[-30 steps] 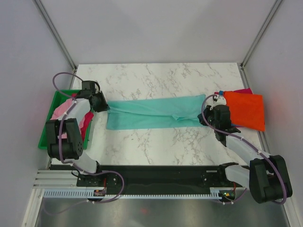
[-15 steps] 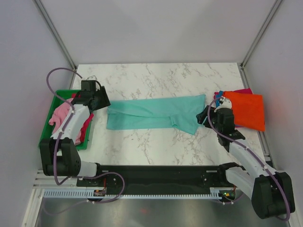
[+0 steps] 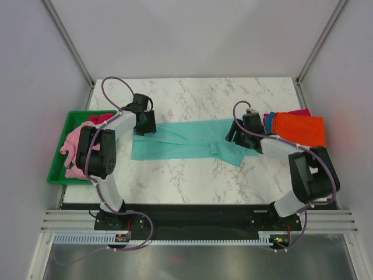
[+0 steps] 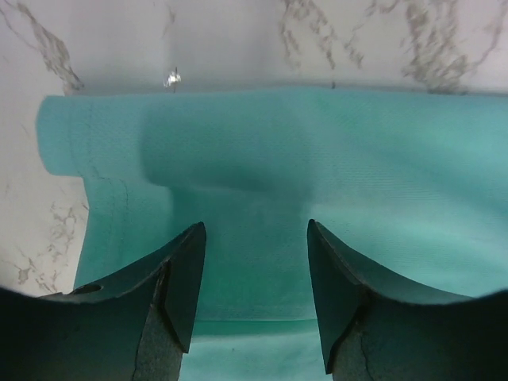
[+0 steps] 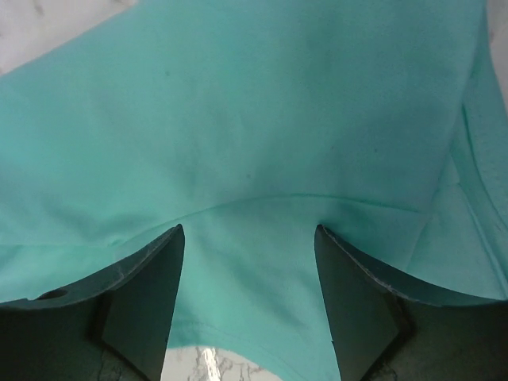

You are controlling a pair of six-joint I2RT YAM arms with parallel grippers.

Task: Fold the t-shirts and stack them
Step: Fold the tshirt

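Teal cloth t-shirt (image 3: 180, 143) is lying as a long folded band across the white marbled table (image 3: 192, 175). Left gripper (image 4: 254, 238) is hovering over its left end, right gripper (image 5: 248, 234) over its right end — both spread wide, gripping nothing. Orange folded t-shirt (image 3: 300, 129) is lying at the far right edge.
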